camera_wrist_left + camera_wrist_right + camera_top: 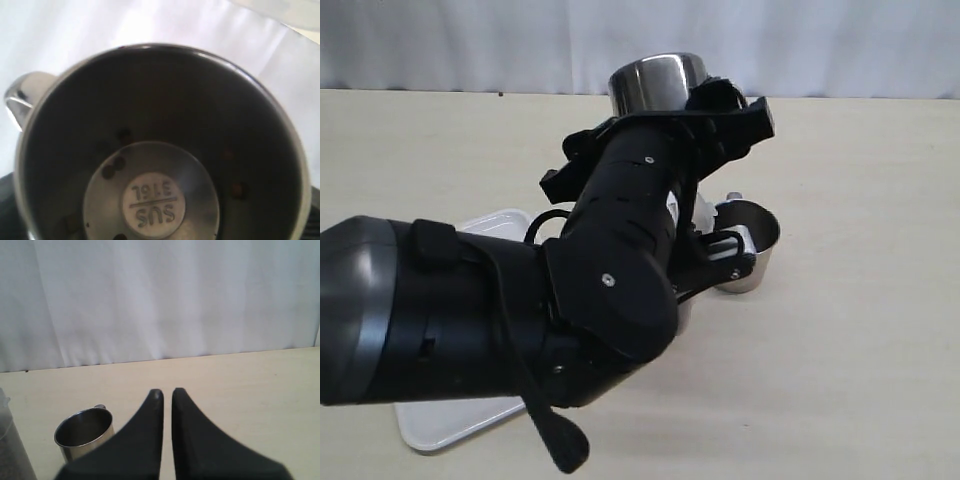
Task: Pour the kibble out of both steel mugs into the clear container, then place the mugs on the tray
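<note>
- Left arm (520, 300) fills the front of the exterior view. Its left fingers (732, 108) are clamped on the held mug (655, 80), which is raised and tipped, up behind the second mug (748, 245).
- Seen from the left wrist, the held mug is almost bare inside. Only a few stray pellets of kibble (107, 171) cling near its stamped bottom, so this pour looks as good as finished.
- Upright on the surface (860, 350), the second mug shows a shiny inside with no pellets that I can make out. I judge it emptied already.
- Right fingers (145, 440) are drawn together to a thin slit and hold nothing; they hover well away from the second mug.
- Only a whitish sliver of the clear container (706, 214) shows, just beside the second mug, with the arm hiding the rest. How much kibble is in it cannot be told.
- Across the arm from the second mug, and well apart from it, lies the tray (450, 425). No mug is seen on its visible part.
- Left to do, by my reading: set both mugs on the tray.
</note>
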